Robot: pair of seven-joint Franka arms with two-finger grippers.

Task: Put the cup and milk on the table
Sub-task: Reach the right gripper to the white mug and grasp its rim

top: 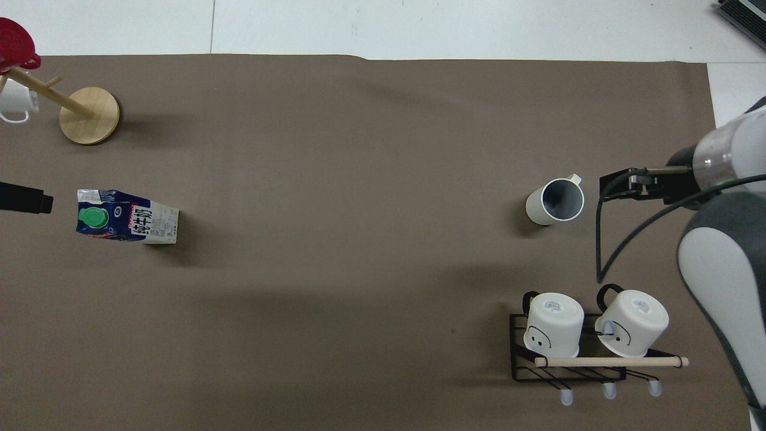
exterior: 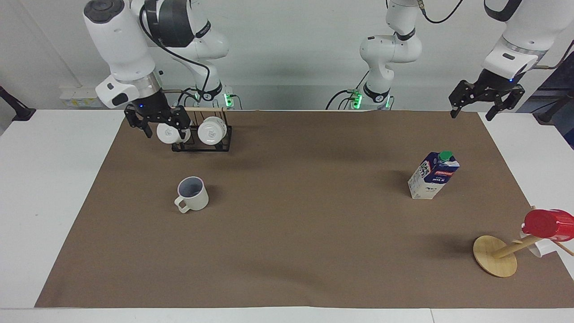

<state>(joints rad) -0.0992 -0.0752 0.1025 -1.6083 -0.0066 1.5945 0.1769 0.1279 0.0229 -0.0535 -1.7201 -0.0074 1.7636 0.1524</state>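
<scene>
The cream cup (exterior: pixel 193 194) stands upright on the brown sheet of the table (exterior: pixel 54 188), toward the right arm's end; it also shows in the overhead view (top: pixel 555 202). The milk (exterior: pixel 432 176) stands upright on the sheet toward the left arm's end, green cap up, and shows from above as well (top: pixel 127 216). My right gripper (exterior: pixel 164 131) is open and empty in the air, over the sheet beside the cup (top: pixel 625 182). My left gripper (exterior: pixel 472 113) (top: pixel 24 198) is open and empty, raised beside the milk.
A black wire rack (exterior: pixel 224 139) with two white mugs lies nearer to the robots than the cup (top: pixel 520 344). A wooden mug tree (exterior: pixel 495 255) with a red cup (exterior: pixel 547 223) stands farther out than the milk (top: pixel 90 115).
</scene>
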